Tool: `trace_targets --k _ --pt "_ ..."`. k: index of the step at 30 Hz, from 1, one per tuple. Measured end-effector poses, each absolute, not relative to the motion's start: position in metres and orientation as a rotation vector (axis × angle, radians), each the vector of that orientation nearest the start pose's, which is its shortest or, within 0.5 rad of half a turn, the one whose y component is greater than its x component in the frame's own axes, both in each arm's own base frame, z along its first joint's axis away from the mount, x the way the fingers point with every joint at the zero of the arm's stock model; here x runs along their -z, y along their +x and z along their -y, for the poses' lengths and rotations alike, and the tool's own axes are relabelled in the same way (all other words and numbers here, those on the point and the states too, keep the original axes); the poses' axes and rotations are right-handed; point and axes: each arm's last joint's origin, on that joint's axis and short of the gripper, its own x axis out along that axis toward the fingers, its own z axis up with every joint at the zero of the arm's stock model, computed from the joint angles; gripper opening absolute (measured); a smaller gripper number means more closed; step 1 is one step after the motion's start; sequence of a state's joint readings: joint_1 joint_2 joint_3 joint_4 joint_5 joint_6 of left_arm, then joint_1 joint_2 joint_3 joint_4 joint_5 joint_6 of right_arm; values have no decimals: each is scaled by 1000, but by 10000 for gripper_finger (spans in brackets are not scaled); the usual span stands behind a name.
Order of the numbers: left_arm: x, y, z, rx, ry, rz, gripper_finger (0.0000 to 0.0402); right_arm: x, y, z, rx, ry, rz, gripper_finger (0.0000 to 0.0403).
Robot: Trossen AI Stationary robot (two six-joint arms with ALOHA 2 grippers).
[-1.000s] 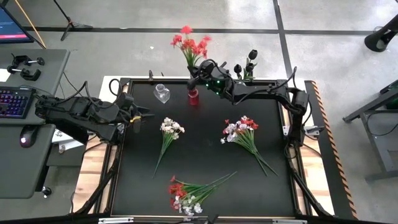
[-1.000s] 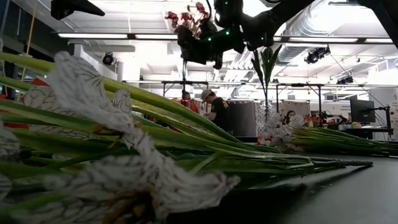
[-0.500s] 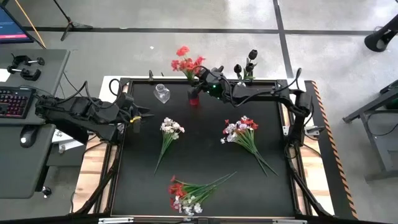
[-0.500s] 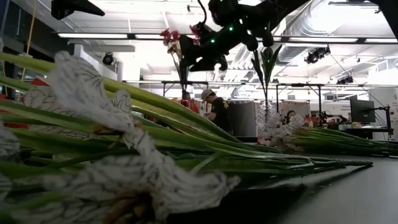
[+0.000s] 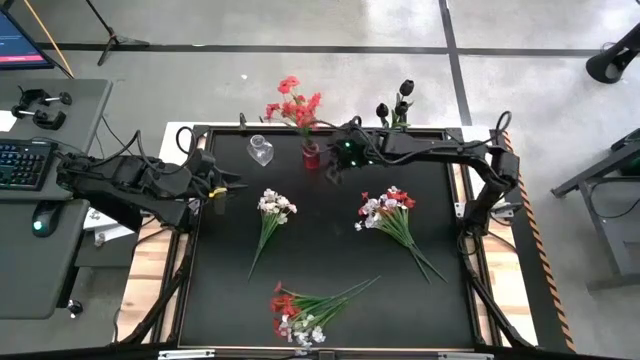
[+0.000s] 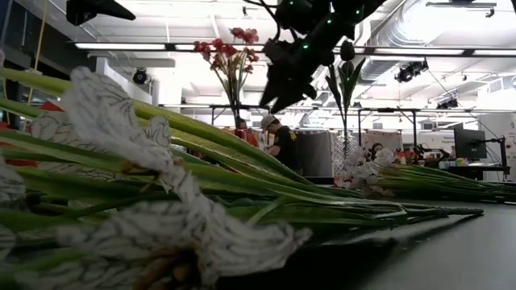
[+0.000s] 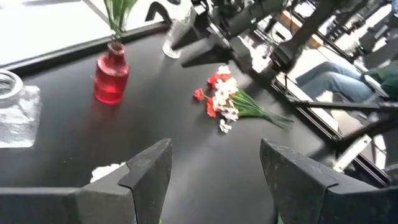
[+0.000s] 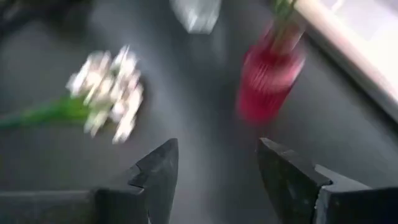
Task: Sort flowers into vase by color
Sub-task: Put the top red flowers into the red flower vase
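Observation:
A red vase stands at the table's far edge and holds red flowers, which lean left out of its neck. My right gripper hovers open just right of it, clear of the vase and holding nothing. Loose flowers lie flat on the table: a white bunch, a red-and-white bunch and another mixed bunch near the front. My left gripper waits open at the left edge.
An empty clear vase stands left of the red one. A vase with black flowers stands at the far edge, behind my right arm. A desk with a keyboard is beyond the left edge. A person is in the room behind.
My right gripper has opened and let go of the red flowers. It has then drawn back from above the red vase toward the table's right and near side. The flowers now stand in the vase by themselves and have tipped over toward the left.

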State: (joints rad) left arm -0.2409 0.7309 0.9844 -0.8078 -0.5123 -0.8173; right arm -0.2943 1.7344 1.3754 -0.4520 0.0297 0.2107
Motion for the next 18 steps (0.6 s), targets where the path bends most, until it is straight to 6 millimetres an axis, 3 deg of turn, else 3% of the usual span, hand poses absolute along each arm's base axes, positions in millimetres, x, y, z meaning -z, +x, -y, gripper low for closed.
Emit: trace_targets --k 4,9,14,18 --pt "-350 125 18 -405 -605 -401 232 -258 349 86 267 401 -982 207" --pt "-350 125 18 -378 -605 -418 232 -239 323 33 187 378 -1294 207" --pt "-350 125 18 -374 -605 -421 232 -210 269 -24 229 464 -1397 206" --pt "-350 125 18 -374 -605 -422 232 -210 221 -48 337 623 -1335 201"
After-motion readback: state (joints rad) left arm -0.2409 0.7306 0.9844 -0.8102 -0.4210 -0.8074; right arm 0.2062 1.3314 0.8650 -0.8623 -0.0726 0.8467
